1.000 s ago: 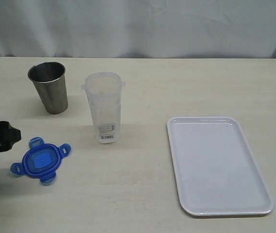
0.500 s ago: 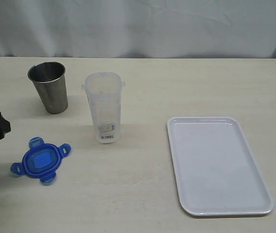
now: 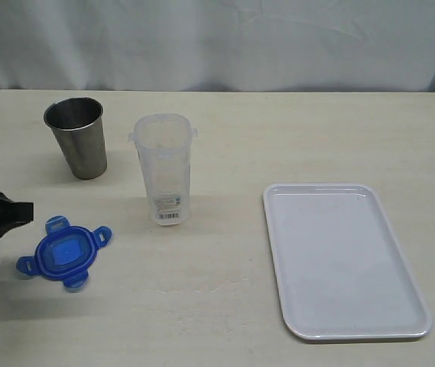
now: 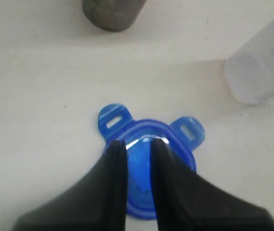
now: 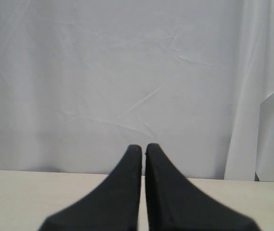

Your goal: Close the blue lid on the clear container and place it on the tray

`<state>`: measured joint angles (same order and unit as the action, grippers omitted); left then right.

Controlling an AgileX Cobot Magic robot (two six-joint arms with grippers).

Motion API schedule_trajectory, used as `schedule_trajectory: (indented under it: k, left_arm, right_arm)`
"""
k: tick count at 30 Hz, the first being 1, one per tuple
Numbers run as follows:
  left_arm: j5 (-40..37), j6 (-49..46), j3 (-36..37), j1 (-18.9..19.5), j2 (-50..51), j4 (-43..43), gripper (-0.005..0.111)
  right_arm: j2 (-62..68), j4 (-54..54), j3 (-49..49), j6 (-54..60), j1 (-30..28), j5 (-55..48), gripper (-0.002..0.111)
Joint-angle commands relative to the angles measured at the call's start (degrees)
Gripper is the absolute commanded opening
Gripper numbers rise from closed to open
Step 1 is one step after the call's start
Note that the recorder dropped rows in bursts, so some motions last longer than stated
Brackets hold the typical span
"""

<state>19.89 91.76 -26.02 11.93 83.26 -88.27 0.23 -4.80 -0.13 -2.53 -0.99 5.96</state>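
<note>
While hanging low over the table (image 3: 225,306), points the left gripper (image 4: 139,144) at the blue lid (image 3: 63,252), fingertips over the lid's top. Shows the fingers (image 4: 112,183) near together, with a narrow slit between them and blue seen through it; cannot tell whether pinching the lid or merely above it. Lid: flat on the table under and just ahead of those fingertips, flap tabs spread outward, off the clear container (image 3: 163,170). Container: upright and open-topped, farther ahead of the left fingers, beyond the lid and well apart from it, barcode label near the base. Near that, also ahead of the fingers, a steel cup (image 3: 79,138), upright, apart from the container. Well away from the left fingers, past the container, the tray (image 3: 339,260), lying flat on the table. Right gripper (image 5: 143,149): fingers closed tip to tip, aimed across the table at a white curtain (image 5: 127,72).
</note>
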Motion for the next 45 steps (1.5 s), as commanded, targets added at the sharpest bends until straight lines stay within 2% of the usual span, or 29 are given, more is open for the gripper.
schedule_trajectory:
  k: [1,7,9,12,14,17,20,23,26,31,33,37,38,40,43,45]
  left_arm:
    - [0.3,6.2,3.3,0.0,-0.3,-3.6,0.016]
    - [-1.8,7.3,5.7,0.0,-0.3,-4.0,0.016]
    - [-1.2,7.3,5.8,0.0,-0.3,-1.1,0.016]
    - [0.9,7.3,5.8,0.0,-0.3,7.4,0.023]
    - [3.1,7.6,5.8,0.1,-0.3,8.4,0.028]
    - [5.0,16.3,5.8,0.1,-0.3,4.1,0.036]
    - [3.1,22.9,3.3,0.1,-0.3,-11.7,0.044]
    - [2.6,25.6,2.7,0.3,-0.3,-11.7,0.051]
    - [2.7,24.6,0.6,0.3,-0.4,-11.7,0.051]
    - [-8.9,18.1,-8.6,0.3,-2.9,-11.7,0.038]
    - [-16.0,13.9,-10.7,0.3,-3.8,-11.7,0.038]
    - [-35.2,-0.6,-12.7,0.3,-4.2,-11.7,0.043]
    - [-40.8,-4.7,-13.1,0.3,-4.1,-9.3,0.045]
    - [-49.4,-18.9,-15.7,0.8,-2.7,4.3,0.046]
    - [-56.4,-51.4,-23.0,2.2,0.8,37.2,0.045]
    - [-62.3,-68.0,-28.2,3.1,3.0,60.2,0.045]
  right_arm:
    - [-0.2,0.1,0.1,-0.3,-0.2,-0.4,0.004]
    - [-0.2,0.1,0.1,-0.3,-0.2,-0.8,0.004]
    - [-0.2,0.1,0.1,-0.3,-0.2,-1.6,0.004]
    - [-0.2,0.1,0.1,-0.3,-0.2,-1.7,0.004]
    - [-0.2,0.1,0.1,-0.3,-0.2,-1.7,0.004]
    - [-0.2,0.1,0.1,-0.3,-0.2,-1.7,0.004]
    - [-0.2,0.1,0.1,-0.3,-0.2,-1.7,0.004]
    - [-0.2,0.1,0.1,-0.3,-0.2,-1.9,0.004]
    - [-0.2,0.1,0.1,-0.3,-0.2,-1.9,0.004]
    - [-0.2,0.1,0.1,-0.1,-0.2,-1.9,0.004]
    - [-0.2,0.1,0.1,-0.1,-0.2,-1.9,0.004]
    - [-0.2,0.1,0.1,-0.1,-0.2,-1.9,0.004]
    - [-0.2,0.1,0.1,-0.1,-0.2,-1.9,0.004]
    - [-0.2,0.1,0.1,-0.1,-0.2,-1.9,0.004]
    - [-0.2,0.1,0.1,-0.1,-0.2,-1.9,0.004]
    - [-0.2,0.1,0.1,-0.1,-0.2,-1.9,0.004]
